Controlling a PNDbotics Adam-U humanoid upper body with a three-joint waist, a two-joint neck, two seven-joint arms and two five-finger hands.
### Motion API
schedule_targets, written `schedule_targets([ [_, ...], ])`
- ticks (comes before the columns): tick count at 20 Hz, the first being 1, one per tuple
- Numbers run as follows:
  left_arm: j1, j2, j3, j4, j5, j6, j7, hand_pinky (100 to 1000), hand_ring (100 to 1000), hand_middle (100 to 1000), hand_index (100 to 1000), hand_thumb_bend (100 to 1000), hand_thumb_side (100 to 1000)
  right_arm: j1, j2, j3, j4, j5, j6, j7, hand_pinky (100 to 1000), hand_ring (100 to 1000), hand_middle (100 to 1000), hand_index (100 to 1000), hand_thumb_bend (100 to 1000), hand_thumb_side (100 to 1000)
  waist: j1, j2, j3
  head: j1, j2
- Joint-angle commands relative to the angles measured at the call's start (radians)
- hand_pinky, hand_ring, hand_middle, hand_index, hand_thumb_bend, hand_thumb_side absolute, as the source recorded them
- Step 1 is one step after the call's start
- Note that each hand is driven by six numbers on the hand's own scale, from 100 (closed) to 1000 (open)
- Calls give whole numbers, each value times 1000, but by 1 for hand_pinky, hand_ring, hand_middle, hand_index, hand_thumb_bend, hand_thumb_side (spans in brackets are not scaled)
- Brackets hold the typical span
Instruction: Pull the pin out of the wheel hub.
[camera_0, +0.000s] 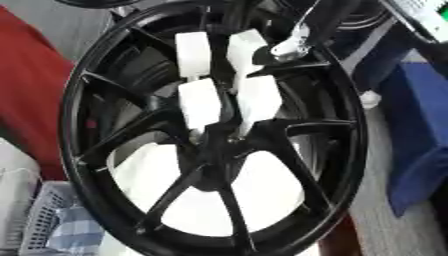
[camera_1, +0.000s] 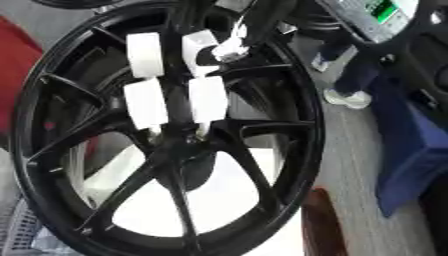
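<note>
Black spokes (camera_0: 289, 131) crowd the hub (camera_0: 213, 150); wide gaps open between lower spokes.

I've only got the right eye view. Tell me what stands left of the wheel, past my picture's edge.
Observer: A white slatted basket, at the lower left beside the wheel rim.
Operator: Say what's in it.
Observer: A blue-and-white checked cloth.
Operator: Now higher up that side.
Observer: A broad red surface fills the left edge behind the rim; I cannot tell what it is.
</note>
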Motion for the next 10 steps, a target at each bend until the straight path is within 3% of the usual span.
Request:
schedule_targets([
  [1,-10,8,10,-24,6,1,5,750,599,515,719,428,589,-7,-20,-12,4,13,-7,-2,881,761,720,810,387,378,4,-14,2,-3,-1],
  [10,-7,4,11,-24,8,2,6,750,599,515,719,427,591,10,-23,-12,17,25,-8,0,872,746,678,777,377,366,5,-9,1,-4,5],
])
